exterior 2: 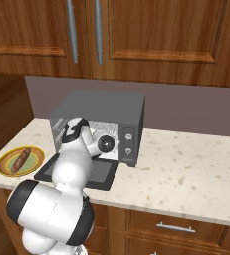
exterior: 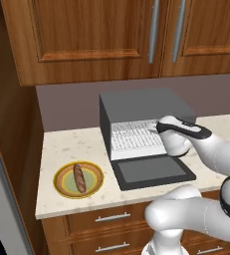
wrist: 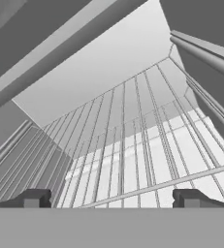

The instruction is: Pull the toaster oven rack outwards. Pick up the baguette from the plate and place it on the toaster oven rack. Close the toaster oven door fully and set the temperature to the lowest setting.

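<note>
silvery toaster oven rack (wrist: 133,160) under my gripper (wrist: 111,198), jaws spread wide and holding nothing, i see the toaster oven door (exterior: 151,172) down flat, baguette (exterior: 79,178) on the plate (exterior: 61,187) left of the toaster oven (exterior: 136,102)

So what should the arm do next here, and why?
Probably ease forward and close on the rack's front bar. The door lies open, the open end effector is at the oven's mouth, and the baguette waits on its plate.
</note>
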